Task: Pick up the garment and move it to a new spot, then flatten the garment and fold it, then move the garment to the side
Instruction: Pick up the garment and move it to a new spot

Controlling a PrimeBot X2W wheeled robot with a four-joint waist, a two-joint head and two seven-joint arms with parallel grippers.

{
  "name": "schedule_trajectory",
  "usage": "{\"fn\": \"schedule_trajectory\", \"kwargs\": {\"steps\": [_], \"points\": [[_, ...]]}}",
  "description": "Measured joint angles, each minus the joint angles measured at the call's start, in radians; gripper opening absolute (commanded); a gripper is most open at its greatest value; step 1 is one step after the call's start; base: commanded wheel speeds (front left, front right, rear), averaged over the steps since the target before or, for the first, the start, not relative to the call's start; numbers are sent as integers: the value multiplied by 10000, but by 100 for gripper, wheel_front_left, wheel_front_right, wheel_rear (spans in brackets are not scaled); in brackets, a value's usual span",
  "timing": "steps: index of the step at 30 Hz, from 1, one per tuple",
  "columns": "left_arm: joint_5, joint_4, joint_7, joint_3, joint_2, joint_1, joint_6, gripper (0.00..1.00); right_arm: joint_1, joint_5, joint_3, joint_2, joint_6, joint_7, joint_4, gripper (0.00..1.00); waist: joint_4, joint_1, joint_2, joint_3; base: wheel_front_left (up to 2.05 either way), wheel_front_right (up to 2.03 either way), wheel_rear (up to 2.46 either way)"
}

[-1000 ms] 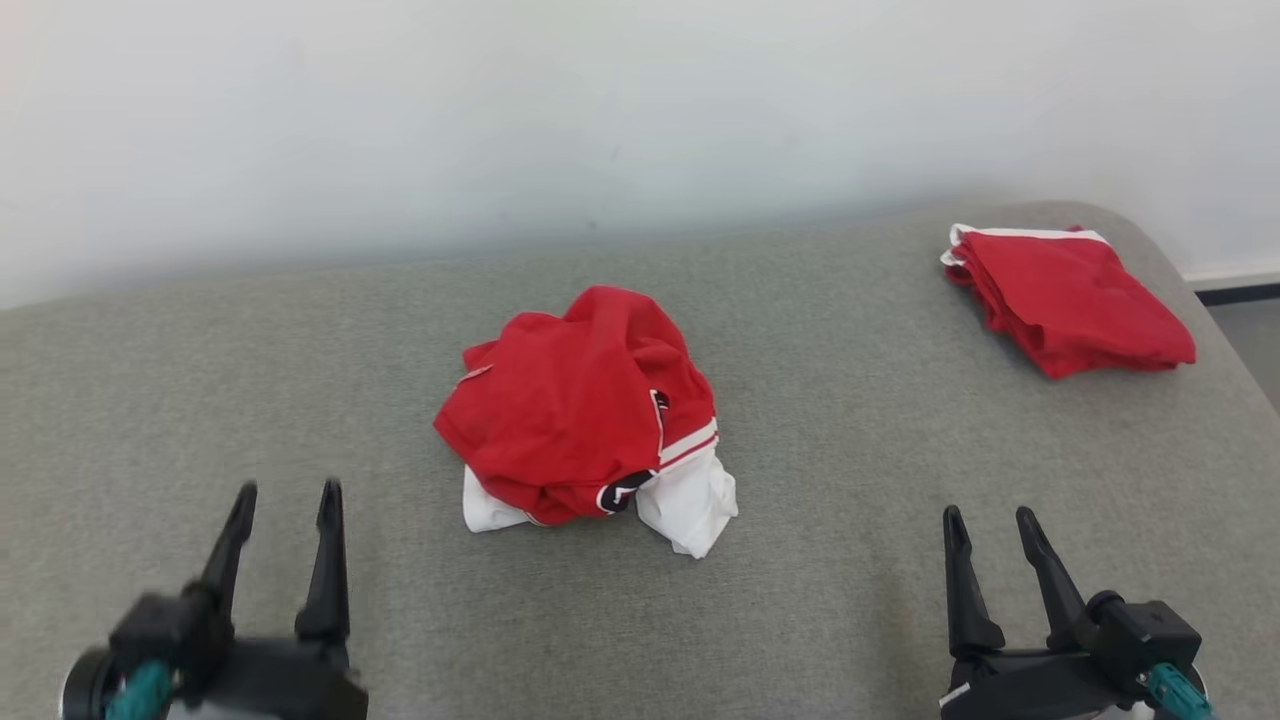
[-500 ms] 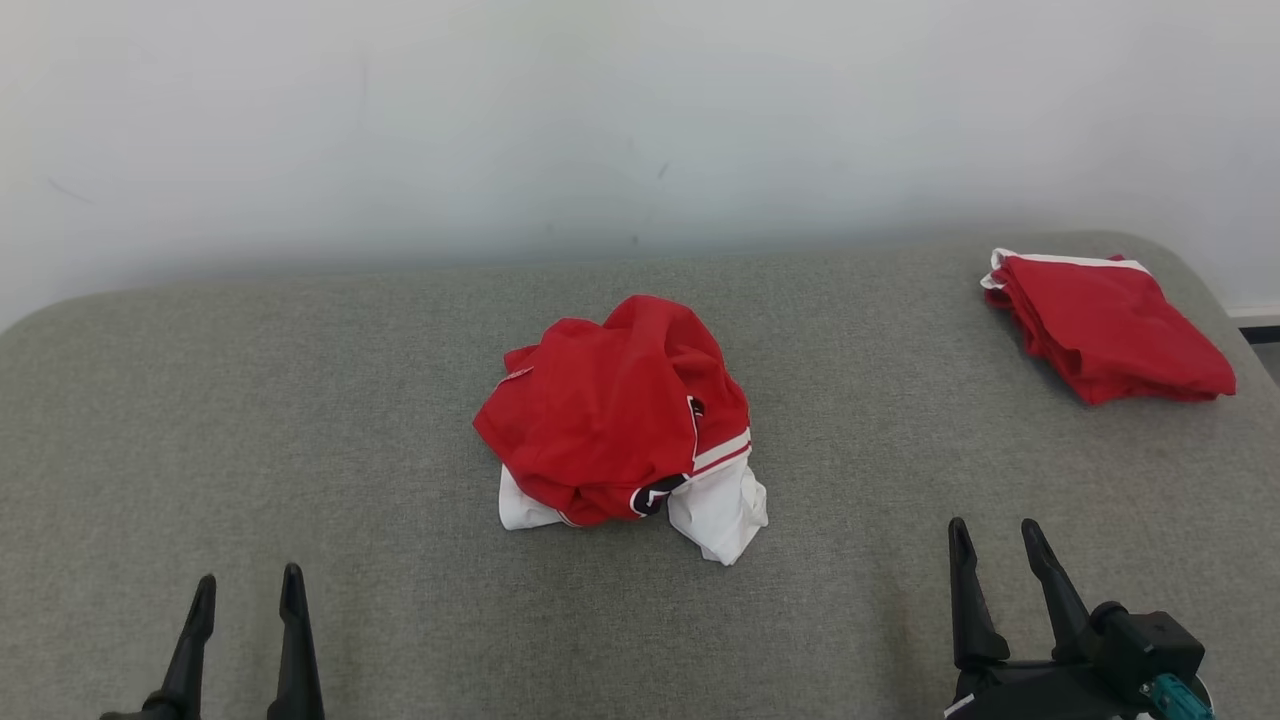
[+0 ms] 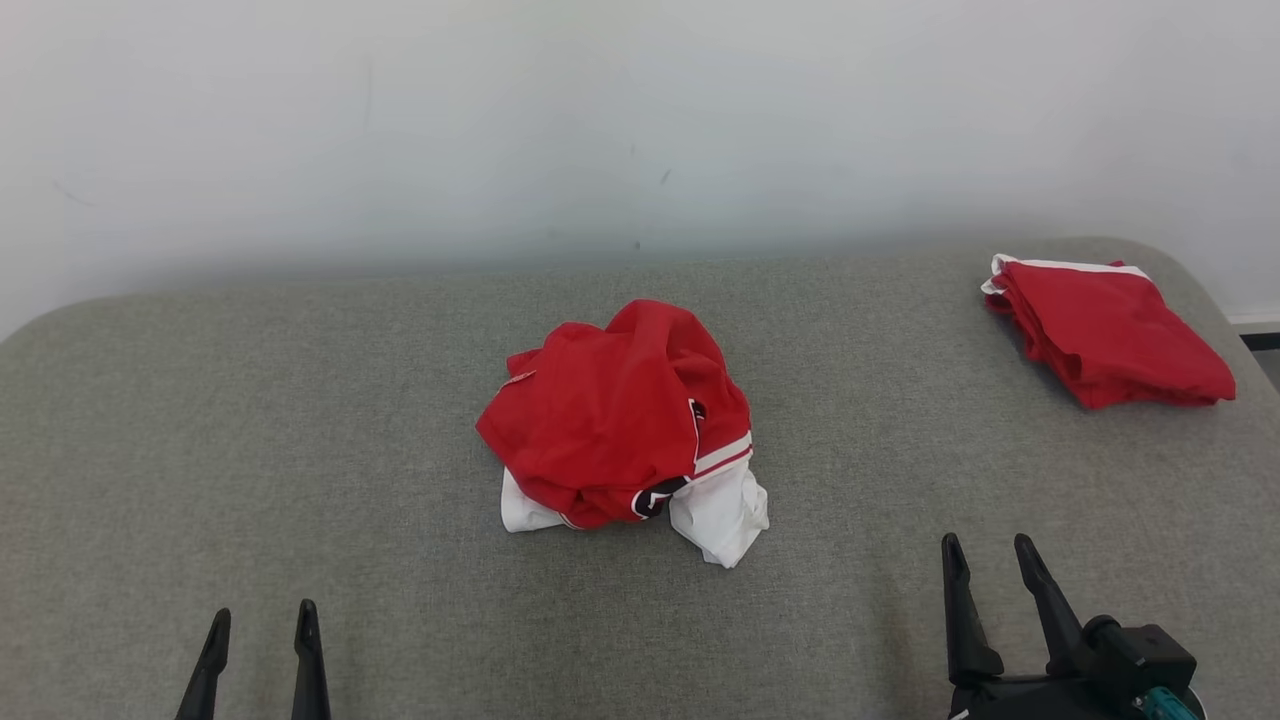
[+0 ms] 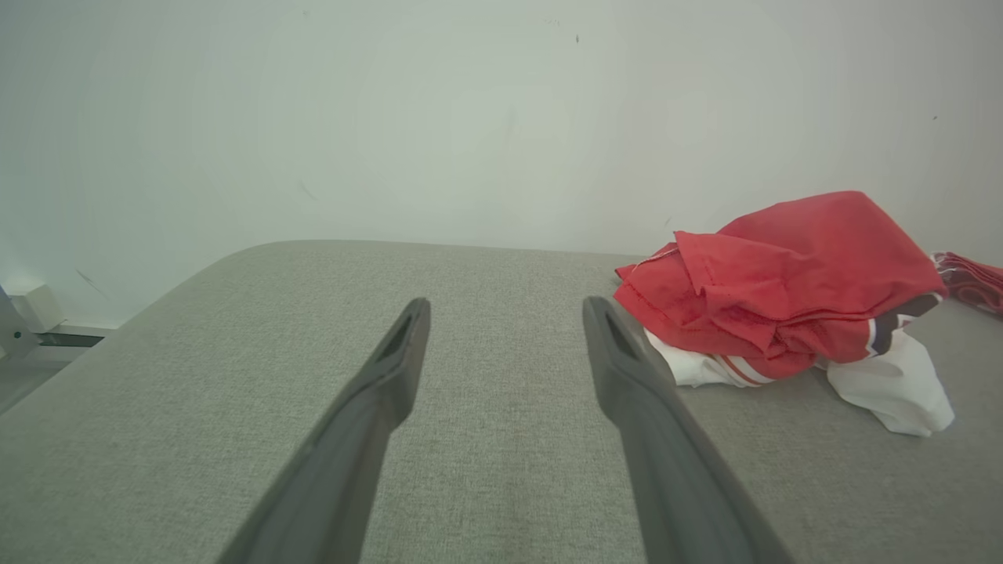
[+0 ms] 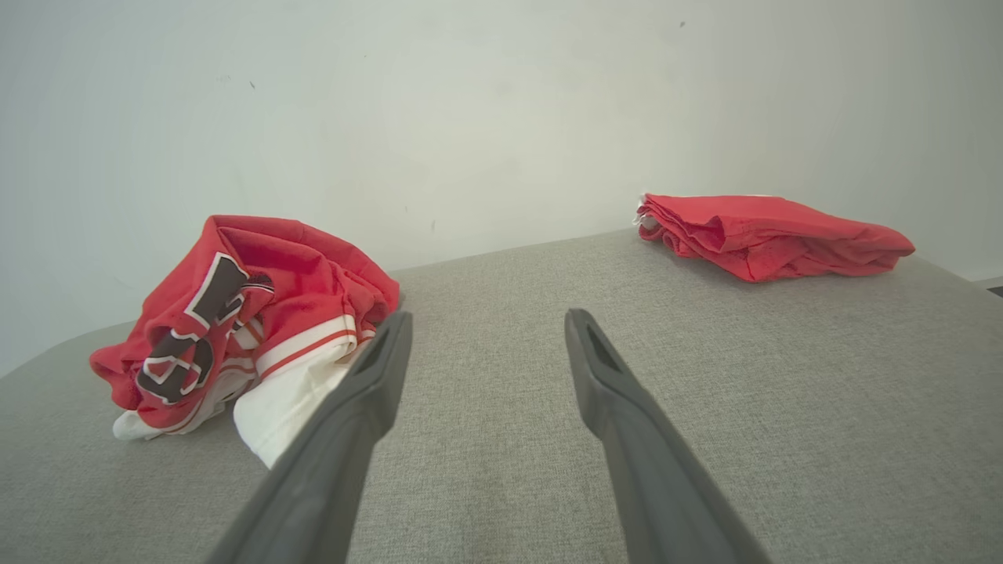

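Red crumpled garment on grey fabric surface

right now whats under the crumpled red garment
White fabric pokes out beneath the crumpled red garment at its near edge, on the grey padded surface. Anything else under the heap is covered.

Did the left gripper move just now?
Yes. The left gripper pulled back toward the robot, farther from the crumpled garment than before.
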Motion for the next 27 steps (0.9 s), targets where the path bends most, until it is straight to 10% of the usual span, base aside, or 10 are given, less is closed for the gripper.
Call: {"fn": "schedule_trajectory", "kwargs": {"steps": [27], "points": [[17, 35, 2, 138, -136, 3, -46, 100, 60, -88, -8, 2, 0, 0, 33, 100, 54, 0, 0, 98, 0, 0, 0]]}}
